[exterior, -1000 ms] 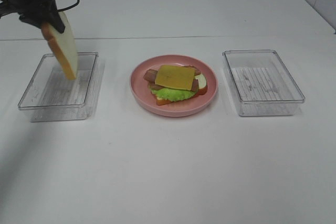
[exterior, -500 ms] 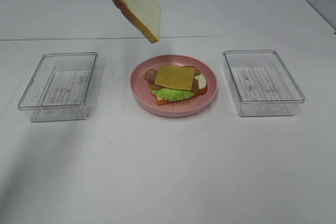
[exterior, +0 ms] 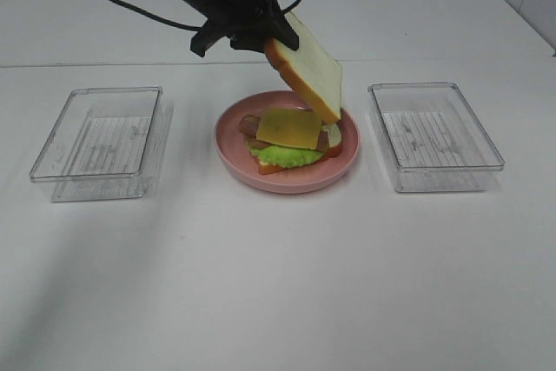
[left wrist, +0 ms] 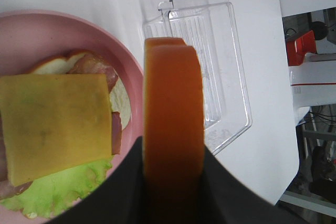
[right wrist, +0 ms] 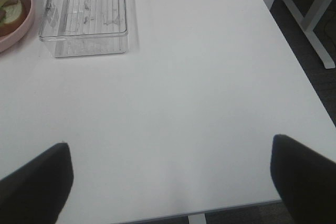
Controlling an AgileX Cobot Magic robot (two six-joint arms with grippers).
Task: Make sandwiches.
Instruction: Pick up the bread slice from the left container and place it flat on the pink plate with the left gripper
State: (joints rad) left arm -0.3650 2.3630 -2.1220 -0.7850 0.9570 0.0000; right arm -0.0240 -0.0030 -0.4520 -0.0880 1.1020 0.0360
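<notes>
Sandwich stack point(exterior: 294, 141), still lacking its upper slice, is seen lying on a pink plate point(exterior: 234, 155) at the middle of a white table point(exterior: 278, 284): a lower bread slice point(exterior: 334, 136), ruffled green lettuce point(exterior: 283, 156), brown bacon strips point(exterior: 249, 123) and, uppermost, a thin yellow cheese square point(exterior: 290, 128). A second bread slice point(exterior: 307, 65) is held tilted above the far right part of the plate, its lower corner close over the cheese (contact cannot be told). It is clamped at its upper edge by the left gripper point(exterior: 261, 34), whose jaws are drawn in narrowly on the tan-brown crust, as the left wrist view shows edge-on point(left wrist: 173, 129). One clear plastic tray point(exterior: 52, 158) stands to the left of the plate and another point(exterior: 491, 149) to the right, each apart from it. The right gripper point(right wrist: 170, 182) is held with its jaws spread wide over bare table near the front edge, nothing between them.
</notes>
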